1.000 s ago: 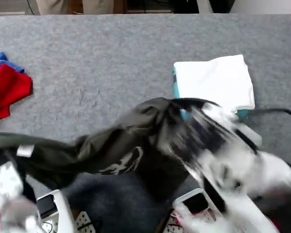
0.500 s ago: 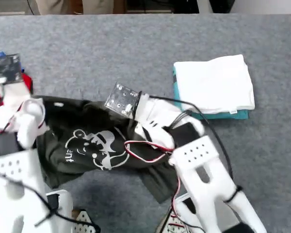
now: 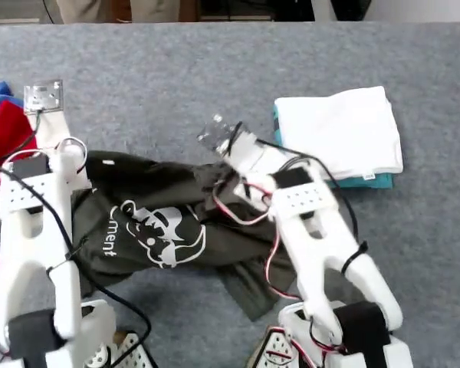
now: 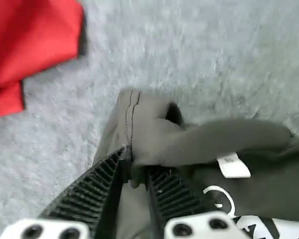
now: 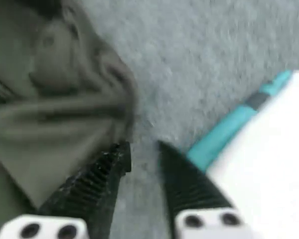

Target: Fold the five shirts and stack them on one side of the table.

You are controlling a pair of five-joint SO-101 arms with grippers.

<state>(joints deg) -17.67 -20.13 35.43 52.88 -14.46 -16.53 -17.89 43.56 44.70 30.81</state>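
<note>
olive-drab soft cotton shirt with white print [image 3: 161, 234] lies crumpled near the front edge of the grey felt table [image 3: 215, 77], judged limp and light, best held at seams; left gripper [image 4: 134, 164] clamped on its stitched neck edge, right gripper [image 5: 142, 149] jaws apart beside it.

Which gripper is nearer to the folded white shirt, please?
Right. The right gripper is just beside the folded white shirt, fingers open; the left gripper is far across the table, clamped on the dark olive shirt near the red shirt.
</note>
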